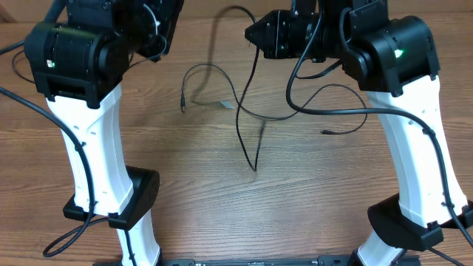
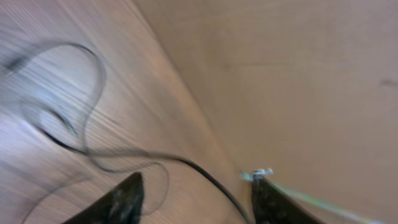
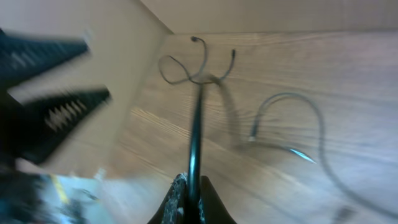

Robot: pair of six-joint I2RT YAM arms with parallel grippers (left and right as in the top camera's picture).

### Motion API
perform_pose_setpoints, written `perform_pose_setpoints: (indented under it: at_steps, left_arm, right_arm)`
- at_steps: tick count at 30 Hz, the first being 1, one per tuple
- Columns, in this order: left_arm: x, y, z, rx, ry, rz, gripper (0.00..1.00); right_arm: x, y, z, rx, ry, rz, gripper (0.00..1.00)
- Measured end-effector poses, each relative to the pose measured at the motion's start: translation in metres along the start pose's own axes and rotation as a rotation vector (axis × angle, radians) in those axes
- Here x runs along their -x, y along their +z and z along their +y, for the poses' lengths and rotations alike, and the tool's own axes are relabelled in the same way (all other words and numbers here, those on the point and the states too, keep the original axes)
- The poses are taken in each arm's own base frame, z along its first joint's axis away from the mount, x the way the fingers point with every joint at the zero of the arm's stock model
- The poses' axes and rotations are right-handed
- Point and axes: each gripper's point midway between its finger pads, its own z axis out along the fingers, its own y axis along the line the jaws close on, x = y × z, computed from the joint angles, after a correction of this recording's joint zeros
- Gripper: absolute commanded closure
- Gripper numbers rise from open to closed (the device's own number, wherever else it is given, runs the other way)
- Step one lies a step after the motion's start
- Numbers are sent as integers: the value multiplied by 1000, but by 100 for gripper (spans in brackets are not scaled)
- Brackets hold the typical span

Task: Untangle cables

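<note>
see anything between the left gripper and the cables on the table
Nothing visible does. Only bare table lies between the open left gripper and the cables; one strand runs up into the right gripper.

Thin black flexible cables, loosely tangled mid wooden table. One strand raised off surface, running straight from crossing into right gripper, pinched between fingers. Lowest bend a sharp V touching table. Left loop curls round, ends in small plug. Another strand arcs right, its tip flat on table, apart from the rest. Right wrist view: crossing with two short ends sticking out; silvery plug near, blurred.
</note>
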Motion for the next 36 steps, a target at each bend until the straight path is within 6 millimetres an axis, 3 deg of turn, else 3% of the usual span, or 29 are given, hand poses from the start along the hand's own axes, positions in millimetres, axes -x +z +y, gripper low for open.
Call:
perform_pose_setpoints:
  at_steps: [4, 7, 16, 20, 24, 28, 33, 36]
  left_arm:
    - [-1, 1, 9, 35, 160, 10, 29]
    - [-15, 3, 5, 1, 351, 93, 22]
    - [-69, -8, -13, -271, 895, 353, 14]
    - [-91, -21, -20, -441, 1117, 428, 10]
    - [-102, -29, -24, -551, 1247, 453, 13]
    - [-107, -33, -26, -615, 1324, 452, 25]
    - [-108, -36, -34, -671, 1374, 428, 24]
    - [-108, -37, -37, -685, 1391, 415, 30]
  right_arm:
    - [12, -6, 12, 46, 155, -48, 96]
    - [24, -10, 17, 77, 298, -92, 96]
    - [48, -23, -12, 76, 846, -172, 96]
    - [57, -26, -7, 126, 983, -185, 96]
    - [61, -28, 3, 182, 1022, -167, 96]
    - [59, -27, 6, 195, 1059, -144, 96]
    - [56, -27, 11, 212, 1071, -113, 96]
    - [54, -27, 12, 216, 1075, -99, 96]
